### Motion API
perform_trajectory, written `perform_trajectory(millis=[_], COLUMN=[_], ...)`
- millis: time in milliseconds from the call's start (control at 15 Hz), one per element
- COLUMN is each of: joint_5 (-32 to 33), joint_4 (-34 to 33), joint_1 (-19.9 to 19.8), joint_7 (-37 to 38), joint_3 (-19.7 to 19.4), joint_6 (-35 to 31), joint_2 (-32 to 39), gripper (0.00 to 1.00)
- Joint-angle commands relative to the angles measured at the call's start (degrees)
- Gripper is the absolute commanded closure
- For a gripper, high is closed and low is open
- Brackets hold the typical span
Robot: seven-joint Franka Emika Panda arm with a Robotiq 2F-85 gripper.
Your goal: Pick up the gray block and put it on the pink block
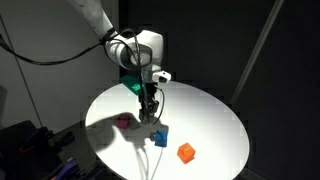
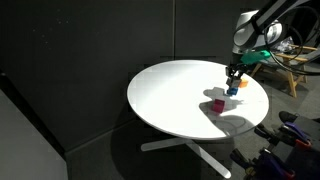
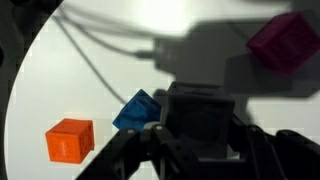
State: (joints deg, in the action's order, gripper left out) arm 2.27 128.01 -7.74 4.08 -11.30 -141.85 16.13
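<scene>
My gripper point(image 3: 200, 145) is shut on the gray block point(image 3: 200, 112), a dark cube that fills the space between the fingers in the wrist view. In an exterior view the gripper point(image 1: 150, 110) hangs a little above the white table, between the pink block point(image 1: 123, 121) and the blue block point(image 1: 160, 134). In the wrist view the pink block point(image 3: 285, 42) lies at the top right, apart from the gripper. It also shows in an exterior view point(image 2: 218, 105), just in front of the gripper point(image 2: 232, 80).
The blue block point(image 3: 137, 110) sits close beside the fingers, and the orange block point(image 3: 70, 140) point(image 1: 186, 152) is further off. The round white table point(image 1: 215, 115) stands near dark wall panels. The gripper's shadow falls across the tabletop.
</scene>
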Motion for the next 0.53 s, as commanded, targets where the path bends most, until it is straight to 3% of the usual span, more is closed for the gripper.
perform_trajectory(millis=[0,467], joint_5=[3.2,9.1], joint_4=[1.7,4.3], joint_1=[1.2,4.4], joint_7=[-1.8,-3.1], joint_3=[1.2,3.7], joint_6=[0.4,-0.1], joint_2=[-3.2,-5.2], gripper=[0.73,0.73])
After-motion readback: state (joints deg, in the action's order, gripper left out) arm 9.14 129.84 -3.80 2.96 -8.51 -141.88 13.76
